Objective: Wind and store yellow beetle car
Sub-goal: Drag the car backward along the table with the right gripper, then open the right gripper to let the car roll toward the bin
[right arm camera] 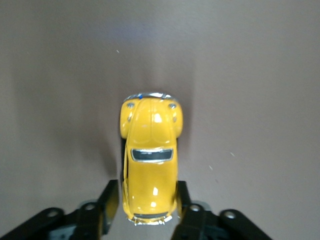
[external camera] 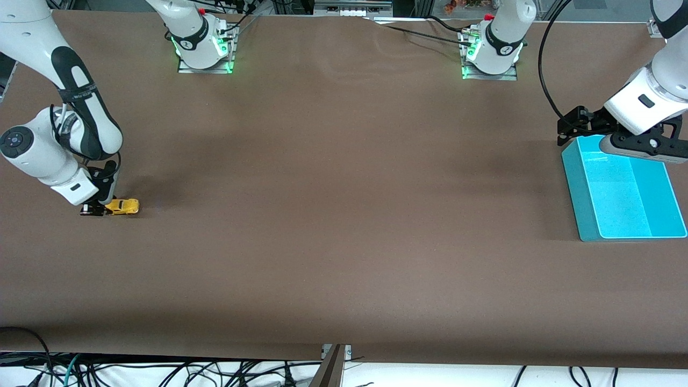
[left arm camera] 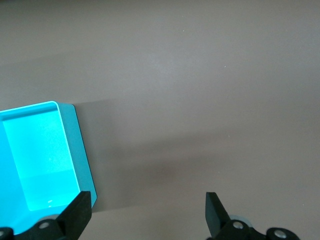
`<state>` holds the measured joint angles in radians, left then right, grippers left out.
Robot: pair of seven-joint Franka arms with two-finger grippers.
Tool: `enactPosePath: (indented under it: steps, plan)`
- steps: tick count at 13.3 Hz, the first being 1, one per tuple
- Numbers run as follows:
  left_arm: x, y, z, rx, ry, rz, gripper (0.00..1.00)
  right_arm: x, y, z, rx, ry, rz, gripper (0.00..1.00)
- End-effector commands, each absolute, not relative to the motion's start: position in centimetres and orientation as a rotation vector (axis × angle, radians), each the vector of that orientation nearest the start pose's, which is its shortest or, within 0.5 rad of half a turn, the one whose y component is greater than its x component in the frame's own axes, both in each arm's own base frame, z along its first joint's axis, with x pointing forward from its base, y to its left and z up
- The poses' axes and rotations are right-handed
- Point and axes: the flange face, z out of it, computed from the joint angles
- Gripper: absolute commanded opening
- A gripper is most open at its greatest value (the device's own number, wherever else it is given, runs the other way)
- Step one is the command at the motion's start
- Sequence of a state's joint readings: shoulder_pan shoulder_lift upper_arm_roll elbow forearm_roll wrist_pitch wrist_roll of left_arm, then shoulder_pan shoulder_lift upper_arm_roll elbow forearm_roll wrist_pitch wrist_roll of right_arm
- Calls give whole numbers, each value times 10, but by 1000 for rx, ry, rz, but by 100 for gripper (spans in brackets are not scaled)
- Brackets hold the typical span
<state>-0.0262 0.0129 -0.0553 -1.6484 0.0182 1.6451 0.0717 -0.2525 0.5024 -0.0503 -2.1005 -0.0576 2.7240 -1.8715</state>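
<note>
Brown and bare-looking, the tabletop (external camera: 344, 215) runs wide between my two bases, with cables hanging off its near edge.

At the left arm's end of the tabletop stands the teal bin (external camera: 575, 193), the biggest loose thing here. It is an open-topped rectangular tub, upright, and its inside shows only its own bright teal floor and walls.

My left end effector (external camera: 576, 124) hangs over the bin's corner that lies farther from the front camera and toward the middle of the tabletop. It is wide open. In the left wrist view its two dark fingers (left arm camera: 77, 215) stand well apart, with one over the bin's rim and the other over bare brown surface. This arm waits.

My right arm bends low at its own end of the tabletop, well apart from the bin. My right end effector (right arm camera: 148, 192) is down at the surface and opening around the yellow beetle car (external camera: 122, 206), one finger (right arm camera: 111, 200) at each side of its rear end. The car sits upright on its wheels on the tabletop. Its rounded nose points away from my wrist, toward the left arm's end. Its dark rear window shows between roof and tail.
</note>
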Motion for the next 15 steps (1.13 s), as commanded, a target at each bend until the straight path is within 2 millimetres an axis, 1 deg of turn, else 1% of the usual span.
enactPosePath:
  steps: [1,5,7,8,9,11,12,13,15]
  plan:
    - [564,-44,592,-3107,232,31,100,568,-175,178,2060,2215,21,100]
    - [564,-43,592,-3105,234,28,100,568,-170,178,2056,2223,26,100]
    - [564,-44,592,-3105,234,28,100,570,-170,183,2055,2217,31,100]
    - [564,-43,592,-3105,232,28,100,571,-166,185,2059,2225,28,100]
    - [564,-44,592,-3106,234,28,100,575,-157,191,2072,2213,56,100]
    - [564,-44,592,-3107,232,28,100,583,-142,207,2152,2145,97,100]
    - [564,-44,592,-3106,234,28,100,591,-134,217,2221,2103,98,100]
    - [564,-44,592,-3106,234,31,100,596,-132,226,2312,2038,83,100]
    - [564,-44,591,-3109,237,31,100,610,-117,246,2468,1910,69,100]
